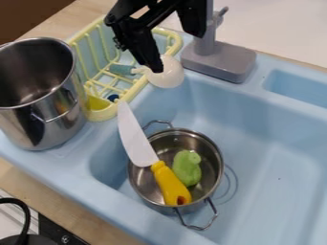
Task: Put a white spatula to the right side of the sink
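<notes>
We see the black 2-finger gripper (156,68) at the white, round-headed spatula with a teal handle (167,74), over the pale-yellow wire dish rack's (136,91) edge; we cannot tell whether it is open or closed. In the light-blue plastic sink (268,158), 1 steel pot (148,190) holds 1 green toy (186,168).

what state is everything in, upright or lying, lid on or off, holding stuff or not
big pot: upright, lid off
small pot: upright in the sink, lid off, holding the green toy
knife: lying tilted across the small pot, handle over it
rack: upright, with things in it
spatula: lying at the rack's edge, head toward the sink
gripper: at the spatula, grip unclear
</notes>
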Controlling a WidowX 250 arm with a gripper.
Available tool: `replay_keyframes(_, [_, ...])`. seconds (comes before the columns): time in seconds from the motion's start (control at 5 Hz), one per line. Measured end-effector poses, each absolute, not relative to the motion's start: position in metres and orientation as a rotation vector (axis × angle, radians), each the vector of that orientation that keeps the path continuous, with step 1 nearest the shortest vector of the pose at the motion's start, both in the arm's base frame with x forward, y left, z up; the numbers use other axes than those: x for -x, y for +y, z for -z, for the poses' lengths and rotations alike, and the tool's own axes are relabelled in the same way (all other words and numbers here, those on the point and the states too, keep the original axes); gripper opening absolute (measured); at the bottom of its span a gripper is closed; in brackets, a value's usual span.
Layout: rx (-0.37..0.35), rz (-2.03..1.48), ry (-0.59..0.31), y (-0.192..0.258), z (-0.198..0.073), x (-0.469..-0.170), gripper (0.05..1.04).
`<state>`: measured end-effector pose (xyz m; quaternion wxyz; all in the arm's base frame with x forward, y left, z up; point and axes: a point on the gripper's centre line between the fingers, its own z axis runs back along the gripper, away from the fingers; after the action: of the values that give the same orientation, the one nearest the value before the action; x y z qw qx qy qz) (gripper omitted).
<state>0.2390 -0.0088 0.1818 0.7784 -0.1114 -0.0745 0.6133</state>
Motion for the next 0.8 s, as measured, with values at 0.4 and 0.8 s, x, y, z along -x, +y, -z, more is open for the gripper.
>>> replay_keyframes(0.4, [0.218,-1.376,-0.143,0.006,-0.172,-0.240,0.997])
replay_keyframes(0.8, [0.241,-1.450,-0.166,0.032,-0.172,-0.249,0.997])
